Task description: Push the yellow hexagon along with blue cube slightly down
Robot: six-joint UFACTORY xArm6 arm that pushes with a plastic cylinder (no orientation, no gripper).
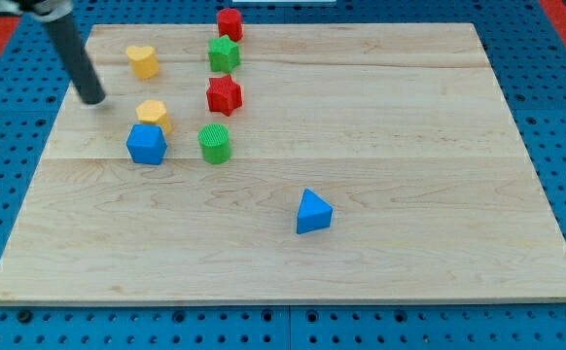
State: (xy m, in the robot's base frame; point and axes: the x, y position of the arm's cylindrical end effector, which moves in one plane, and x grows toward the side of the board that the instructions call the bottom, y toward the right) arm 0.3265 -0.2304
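Note:
The yellow hexagon (154, 115) sits at the board's left, touching the blue cube (147, 145) just below it. My tip (93, 98) rests on the board up and to the left of the yellow hexagon, a short gap away from it. The rod slants up toward the view's top left corner.
A yellow heart (142, 60) lies above the hexagon. A red cylinder (229, 23), a green star (224, 53), a red star (224, 95) and a green cylinder (215, 143) form a column right of the pair. A blue triangle (312, 212) lies lower right. The wooden board (409, 146) sits on a blue pegboard.

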